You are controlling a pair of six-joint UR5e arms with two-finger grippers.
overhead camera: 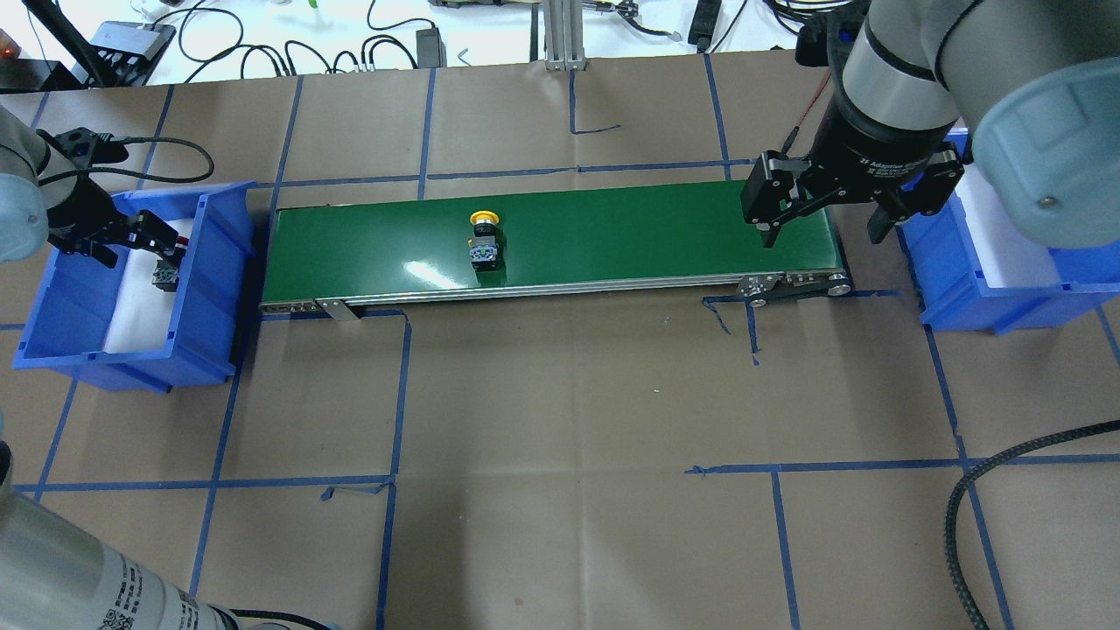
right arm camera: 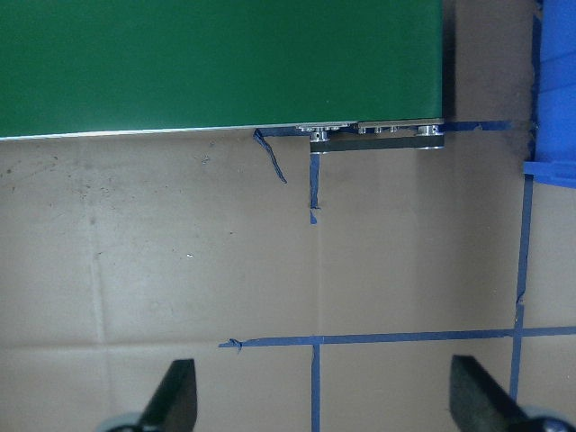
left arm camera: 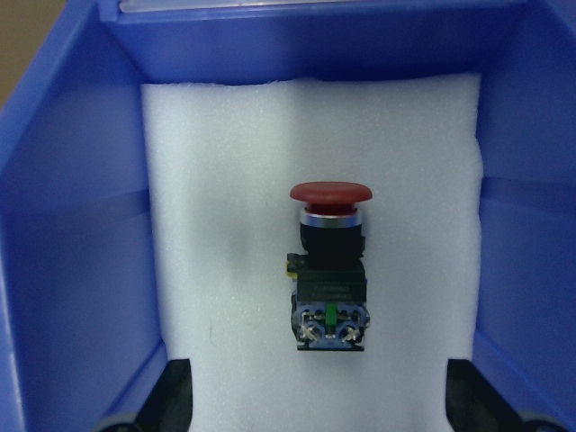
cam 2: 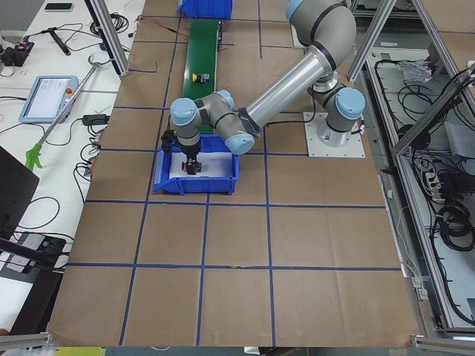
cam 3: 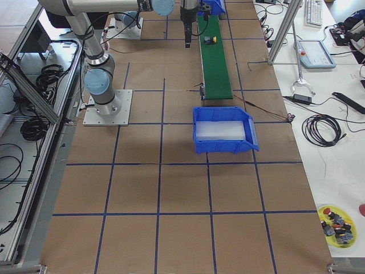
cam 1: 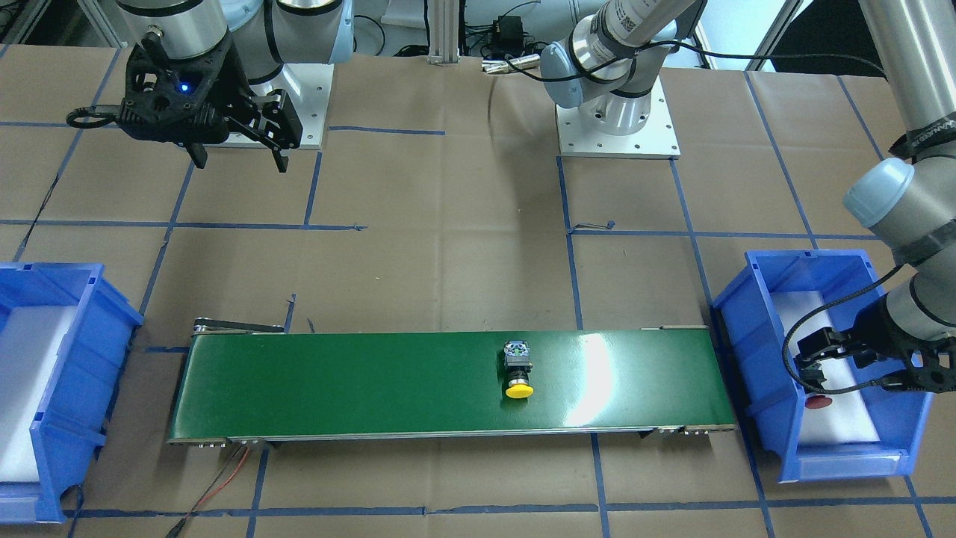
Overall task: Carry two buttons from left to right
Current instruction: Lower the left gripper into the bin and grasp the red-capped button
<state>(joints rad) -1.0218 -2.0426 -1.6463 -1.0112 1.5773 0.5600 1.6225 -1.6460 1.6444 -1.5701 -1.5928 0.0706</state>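
Observation:
The yellow button [cam 1: 518, 371] lies on its side on the green conveyor belt [cam 1: 358, 385], a little toward my left; it also shows in the overhead view [overhead camera: 484, 238]. The red button [left arm camera: 328, 270] lies on white foam inside the blue bin [overhead camera: 214, 262] at my left. My left gripper [left arm camera: 322, 400] hangs open just above the red button, one finger on each side and not touching it; it also shows in the overhead view [overhead camera: 156, 249]. My right gripper [overhead camera: 822, 229] is open and empty beside the belt's right end, with bare paper below it.
A second blue bin [overhead camera: 954, 280] with white foam stands past the belt's right end. Brown paper with blue tape lines covers the table. A red and black wire trails from the belt's right end [cam 1: 224, 478]. The arm bases stand at the back.

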